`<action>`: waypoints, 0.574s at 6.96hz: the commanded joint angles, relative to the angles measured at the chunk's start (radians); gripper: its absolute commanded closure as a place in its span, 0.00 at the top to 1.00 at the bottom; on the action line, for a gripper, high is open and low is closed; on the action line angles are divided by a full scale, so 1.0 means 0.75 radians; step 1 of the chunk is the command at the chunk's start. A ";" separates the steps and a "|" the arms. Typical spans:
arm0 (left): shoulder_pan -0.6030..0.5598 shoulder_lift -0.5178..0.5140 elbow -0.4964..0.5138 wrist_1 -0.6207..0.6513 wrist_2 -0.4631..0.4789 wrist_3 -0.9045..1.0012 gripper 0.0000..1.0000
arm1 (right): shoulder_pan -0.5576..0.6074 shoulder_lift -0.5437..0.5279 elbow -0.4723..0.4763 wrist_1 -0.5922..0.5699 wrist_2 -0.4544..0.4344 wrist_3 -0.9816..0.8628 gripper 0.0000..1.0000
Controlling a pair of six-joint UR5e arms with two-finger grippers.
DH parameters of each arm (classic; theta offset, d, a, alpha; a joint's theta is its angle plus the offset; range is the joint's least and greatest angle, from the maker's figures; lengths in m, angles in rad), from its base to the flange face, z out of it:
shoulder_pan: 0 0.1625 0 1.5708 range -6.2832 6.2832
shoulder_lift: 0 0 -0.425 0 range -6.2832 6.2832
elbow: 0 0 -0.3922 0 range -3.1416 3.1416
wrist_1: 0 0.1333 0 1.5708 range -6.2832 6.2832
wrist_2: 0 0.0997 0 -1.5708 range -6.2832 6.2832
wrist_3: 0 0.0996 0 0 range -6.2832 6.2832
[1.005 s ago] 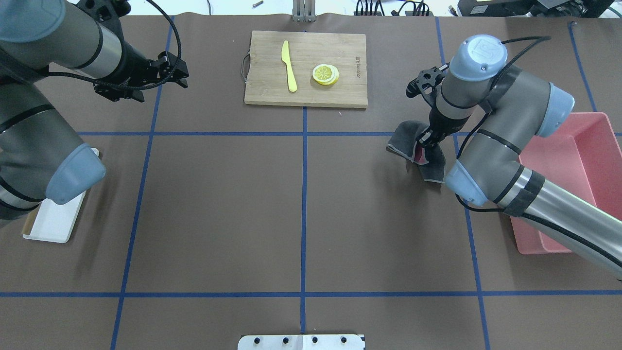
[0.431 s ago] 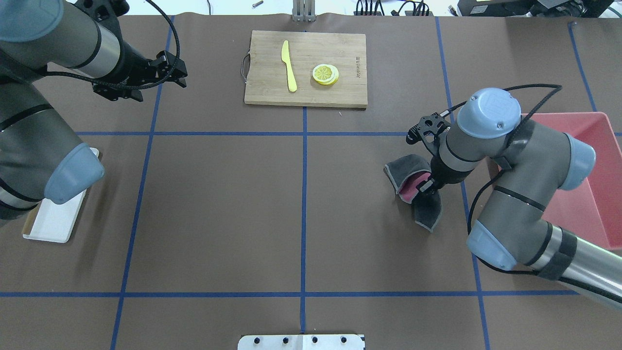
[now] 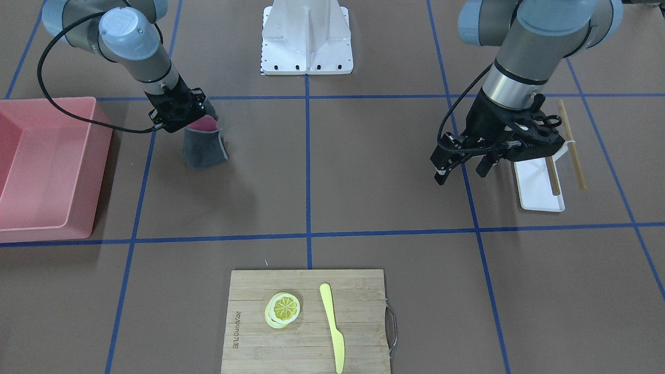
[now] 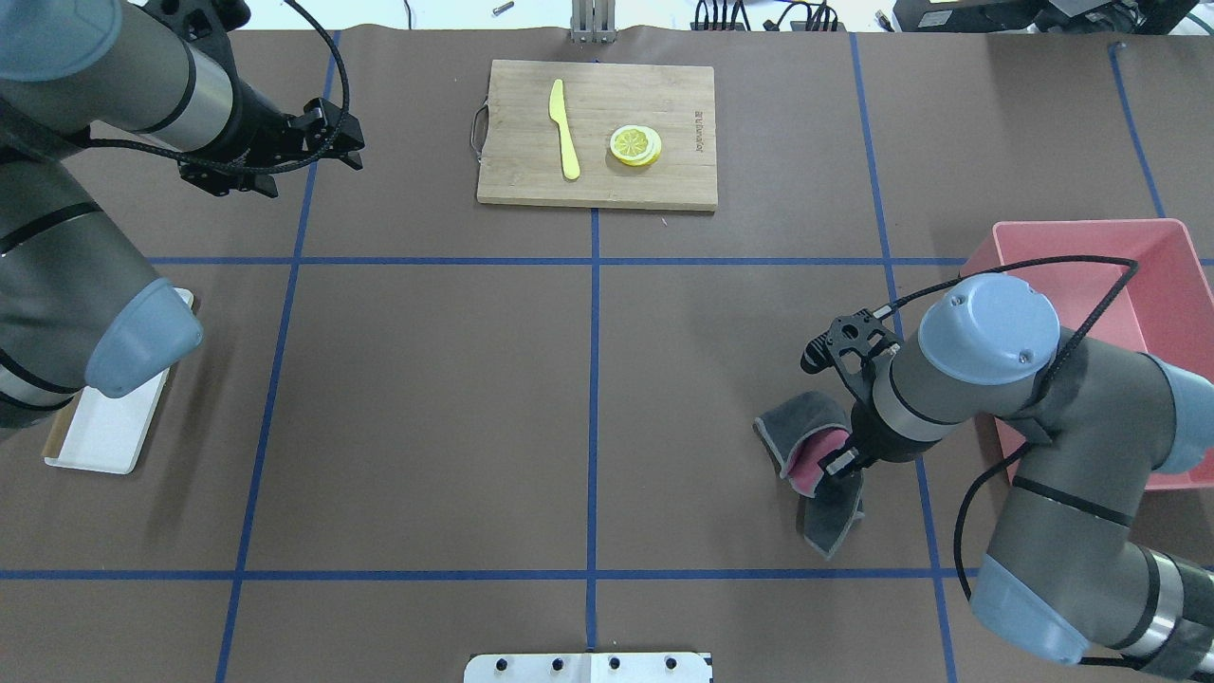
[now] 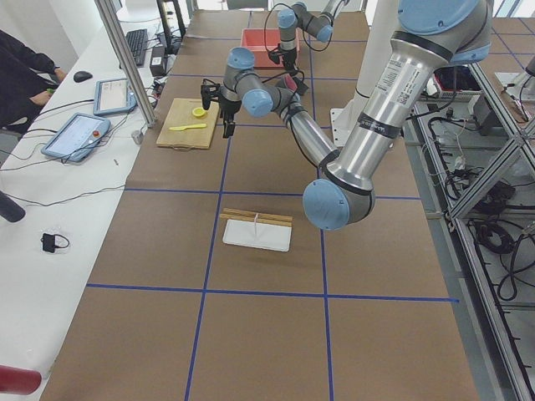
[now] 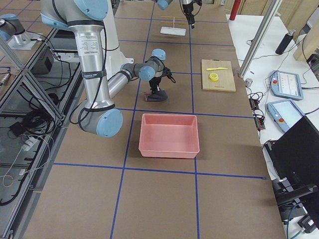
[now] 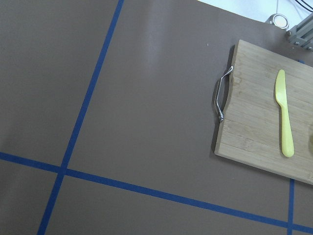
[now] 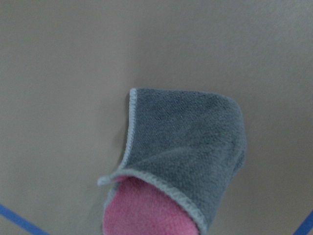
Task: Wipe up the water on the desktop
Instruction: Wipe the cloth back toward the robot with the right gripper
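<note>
Right jaws: the right gripper [image 4: 838, 469] is clenched on a folded grey microfibre cloth [image 4: 804, 429] with a pink inner face. It pinches the cloth at the fold, and the loose ends hang below the jaws down to the surface.
Left jaws: the left gripper [image 3: 461, 174] stands spread apart, grasping nothing, raised above the surface over a blue tape line [image 3: 470, 208].
Desktop: the matte brown desktop [image 4: 427, 398] lies directly under both pairs of jaws.
Beside the right jaws: a pink plastic bin [image 4: 1143, 285] sits outward of them, with the right arm's wrist and elbow in between.
Ahead of the left jaws: a bamboo cutting board [image 4: 512, 114] lies apart from them toward the table's middle, its metal handle facing them. It carries a yellow plastic knife [image 4: 565, 128] and a stack of lemon slices [image 4: 635, 144].
Behind the left jaws: a white rectangular tray [image 3: 535, 189] with wooden chopsticks [image 3: 571, 145] lies near, partly covered by the left arm in the overhead view.
</note>
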 commanded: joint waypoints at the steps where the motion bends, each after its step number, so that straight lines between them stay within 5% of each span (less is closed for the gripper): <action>1: 0.001 -0.001 -0.005 0.000 -0.002 -0.001 0.98 | -0.058 -0.017 0.015 0.000 -0.014 0.038 0.00; 4: 0.003 -0.001 -0.003 0.000 -0.002 -0.001 0.98 | 0.250 0.151 -0.316 0.004 -0.047 -0.227 0.00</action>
